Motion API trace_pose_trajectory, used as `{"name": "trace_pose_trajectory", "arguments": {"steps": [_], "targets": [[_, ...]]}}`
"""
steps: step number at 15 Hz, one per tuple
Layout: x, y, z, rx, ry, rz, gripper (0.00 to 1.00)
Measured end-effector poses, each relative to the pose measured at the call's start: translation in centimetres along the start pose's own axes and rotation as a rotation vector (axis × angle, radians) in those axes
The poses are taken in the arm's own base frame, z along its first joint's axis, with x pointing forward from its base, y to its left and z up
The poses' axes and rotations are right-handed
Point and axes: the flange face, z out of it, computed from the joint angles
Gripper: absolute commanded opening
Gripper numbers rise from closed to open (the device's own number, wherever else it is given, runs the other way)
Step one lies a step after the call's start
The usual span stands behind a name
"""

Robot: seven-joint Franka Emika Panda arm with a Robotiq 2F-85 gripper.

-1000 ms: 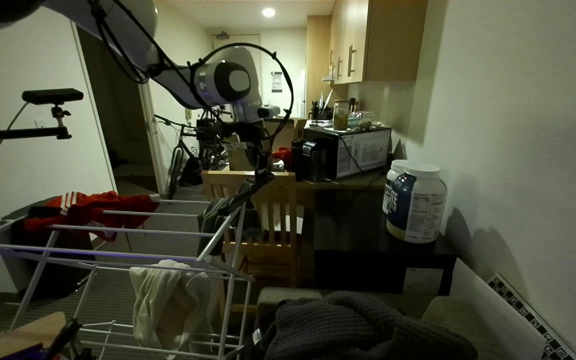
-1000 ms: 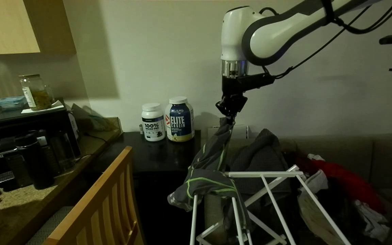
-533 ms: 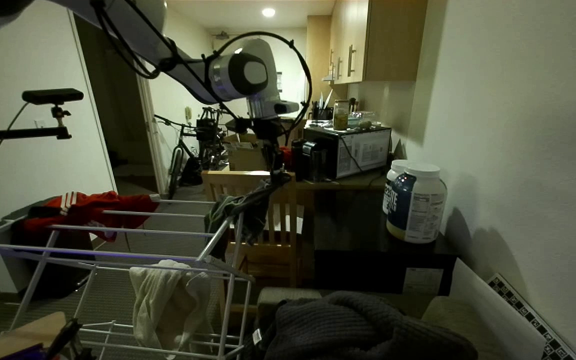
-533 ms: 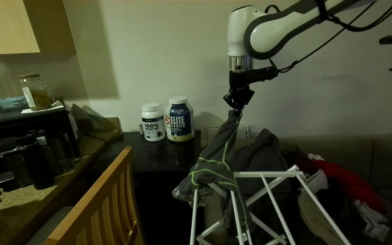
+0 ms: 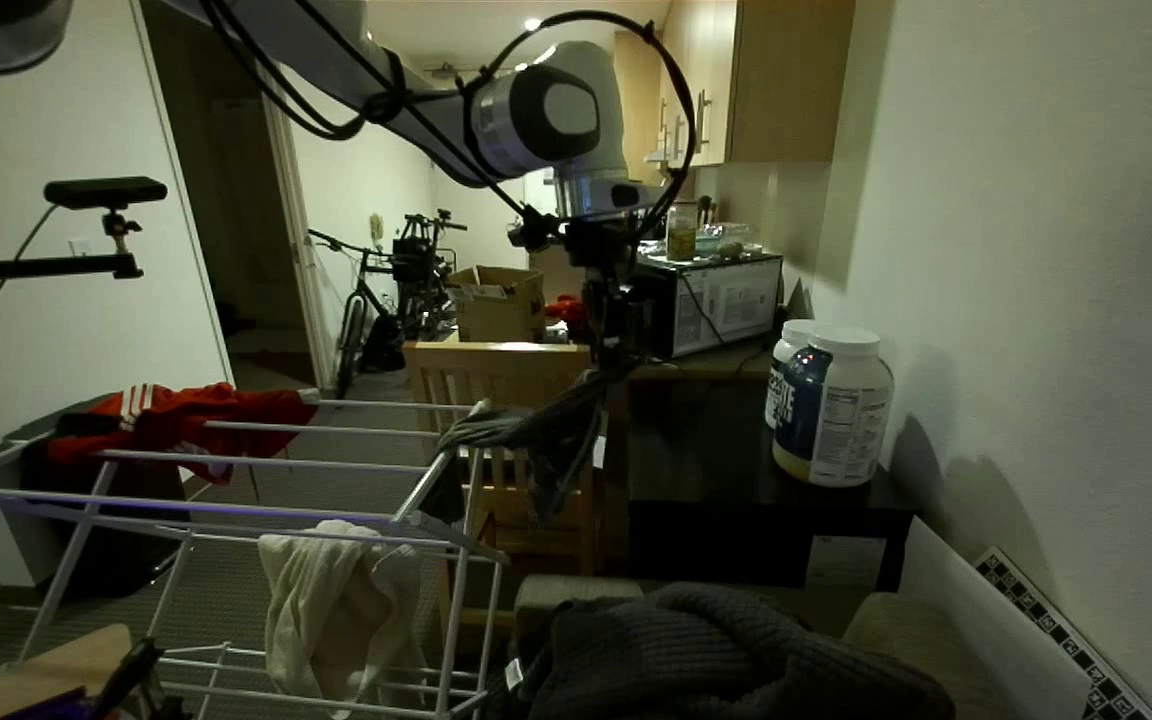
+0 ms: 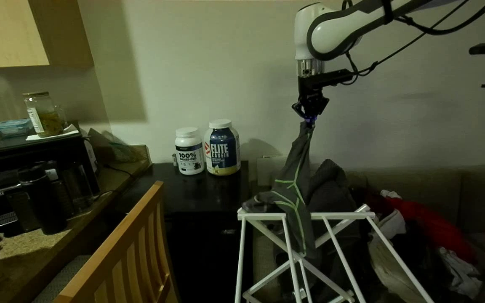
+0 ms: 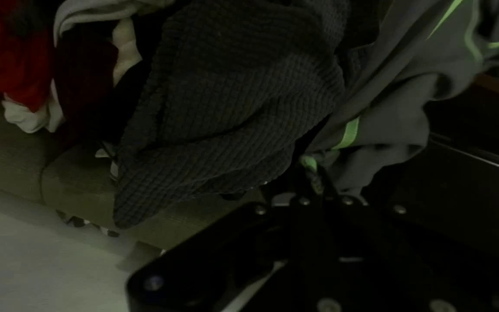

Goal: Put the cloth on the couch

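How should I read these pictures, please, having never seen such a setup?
The machine is a robot arm with a black gripper. Two views are taken from places outside it; the dark close-up is taken from its wrist. The gripper is closed on a gray cloth with green lines, which hangs across the end of a white drying rack. On the couch lie dark ribbed fabric and red fabric; a white tub and a blue-labeled tub stand on the black table.

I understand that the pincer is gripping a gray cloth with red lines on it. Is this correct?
Not entirely: the lines are green, not red, as the wrist view shows. The pincer is indeed gripping a gray cloth.
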Motion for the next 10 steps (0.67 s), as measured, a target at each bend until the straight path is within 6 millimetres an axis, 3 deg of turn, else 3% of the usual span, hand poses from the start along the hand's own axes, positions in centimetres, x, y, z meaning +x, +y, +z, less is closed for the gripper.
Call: {"name": "trace_pose_trajectory", "arguments": {"steps": [5,10], "targets": [[4.0,5.1,-0.2,-0.025,-0.003,0.102,0.01],[7.5,8.6,-0.4,-0.034,0.011,0.18,0.01]]}}
